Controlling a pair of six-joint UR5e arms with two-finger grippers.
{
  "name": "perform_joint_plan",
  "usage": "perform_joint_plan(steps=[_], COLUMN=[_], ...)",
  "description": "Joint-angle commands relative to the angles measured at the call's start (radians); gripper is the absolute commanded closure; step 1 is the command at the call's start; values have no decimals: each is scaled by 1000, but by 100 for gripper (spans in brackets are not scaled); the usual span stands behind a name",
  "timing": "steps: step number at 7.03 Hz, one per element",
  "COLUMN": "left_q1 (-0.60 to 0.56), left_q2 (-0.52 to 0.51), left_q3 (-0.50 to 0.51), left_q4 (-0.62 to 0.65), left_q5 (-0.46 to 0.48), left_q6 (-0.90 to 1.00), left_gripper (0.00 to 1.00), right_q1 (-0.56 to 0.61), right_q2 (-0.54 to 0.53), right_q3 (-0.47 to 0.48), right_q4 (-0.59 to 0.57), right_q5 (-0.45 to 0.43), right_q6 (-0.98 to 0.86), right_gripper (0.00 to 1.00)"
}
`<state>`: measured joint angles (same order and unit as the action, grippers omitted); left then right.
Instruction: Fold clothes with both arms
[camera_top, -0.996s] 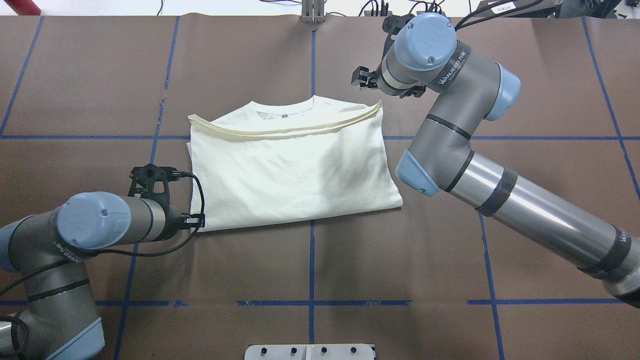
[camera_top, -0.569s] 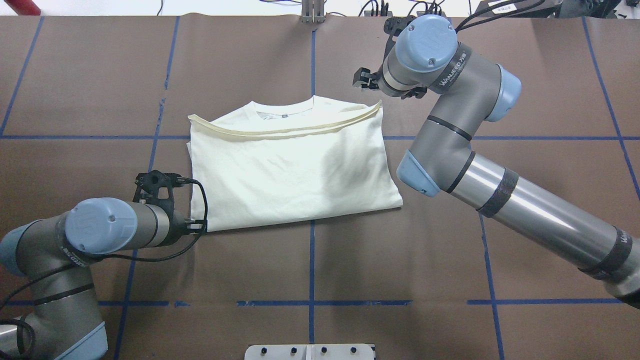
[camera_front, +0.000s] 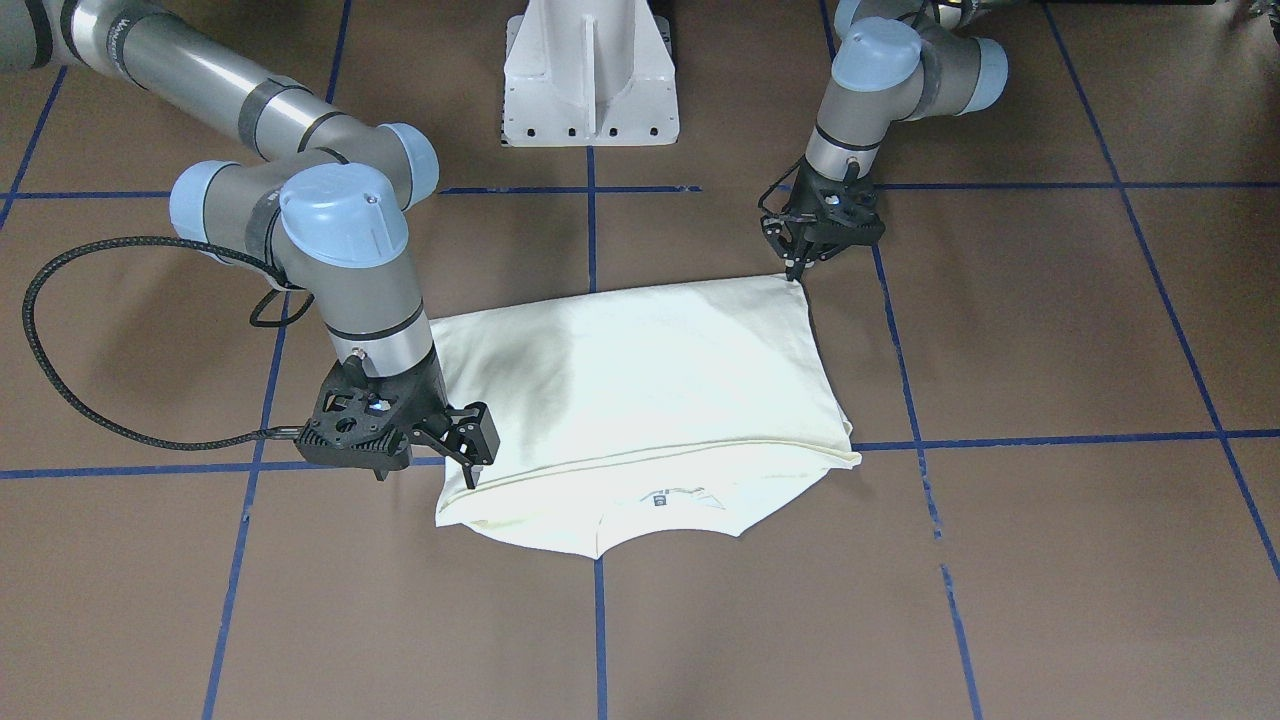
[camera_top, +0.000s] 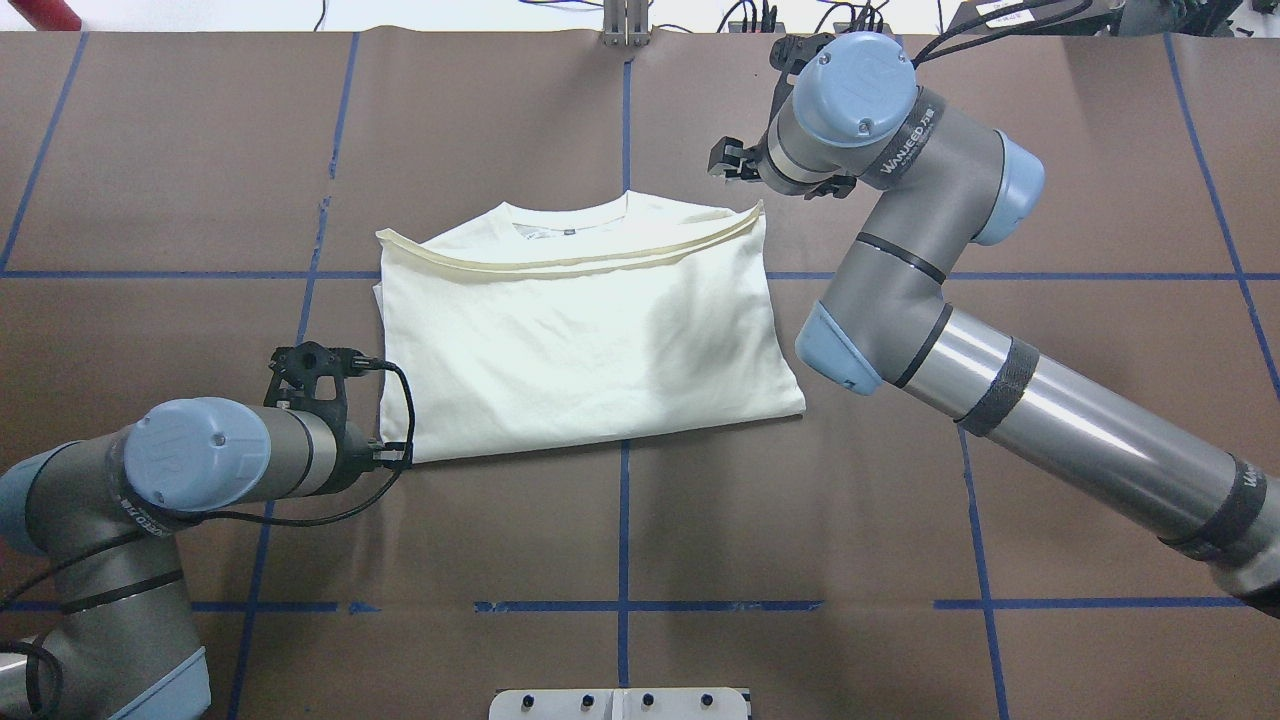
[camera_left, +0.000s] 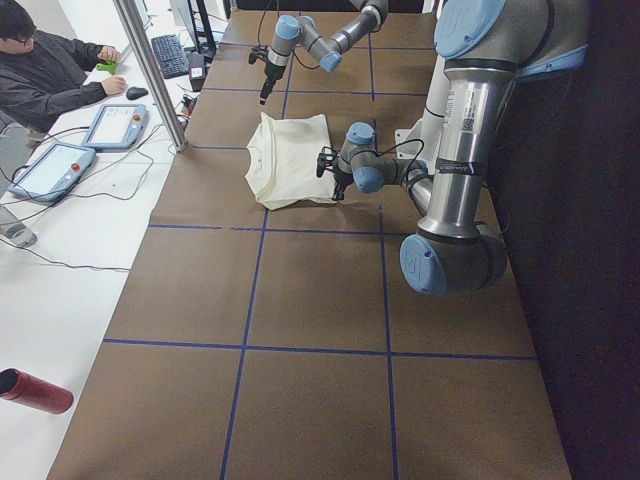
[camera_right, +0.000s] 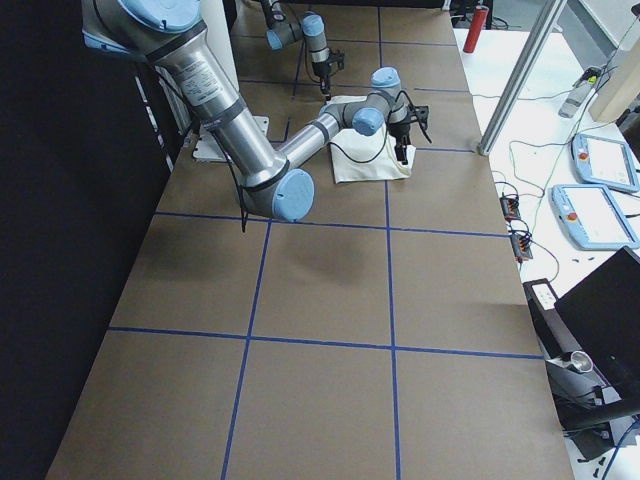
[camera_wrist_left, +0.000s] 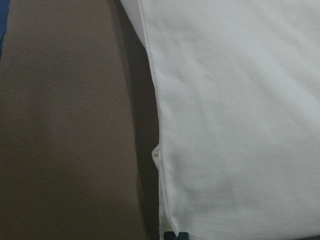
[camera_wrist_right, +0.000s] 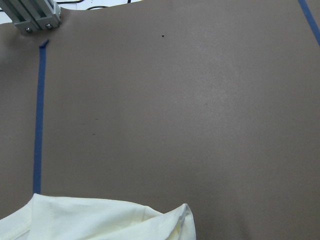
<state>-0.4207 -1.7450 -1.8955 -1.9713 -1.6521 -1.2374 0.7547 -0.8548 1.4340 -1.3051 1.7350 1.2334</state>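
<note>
Though at opposite corners of the folded T-shirt (camera_front: 650, 380), left end effector (camera_front: 798, 265) shut and right end effector (camera_front: 470, 470) wide open.

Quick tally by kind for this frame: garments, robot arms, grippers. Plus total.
Garments: 1, the T-shirt
Robot arms: 2, left arm and right arm
Grippers: 2, left gripper and right gripper
Total: 5

Brown blue-taped table (camera_top: 800, 520) carries one folded T-shirt (camera_top: 590, 340).
</note>
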Motion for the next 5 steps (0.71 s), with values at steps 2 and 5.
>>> perform_joint_plan(steps=[2, 5], left_q1=[-145, -386], left_q2=[2, -178], left_q3=[56, 354], left_q4=[3, -6], left_q5=[2, -2], left_q6=[239, 500], left_gripper=[100, 100], right_q1=[0, -2], right_q2=[-1, 0], right_q3=[-1, 2], right_q4=[0, 1], right_q5=[0, -2], right_q6=[1, 9], right_gripper=[0, 0])
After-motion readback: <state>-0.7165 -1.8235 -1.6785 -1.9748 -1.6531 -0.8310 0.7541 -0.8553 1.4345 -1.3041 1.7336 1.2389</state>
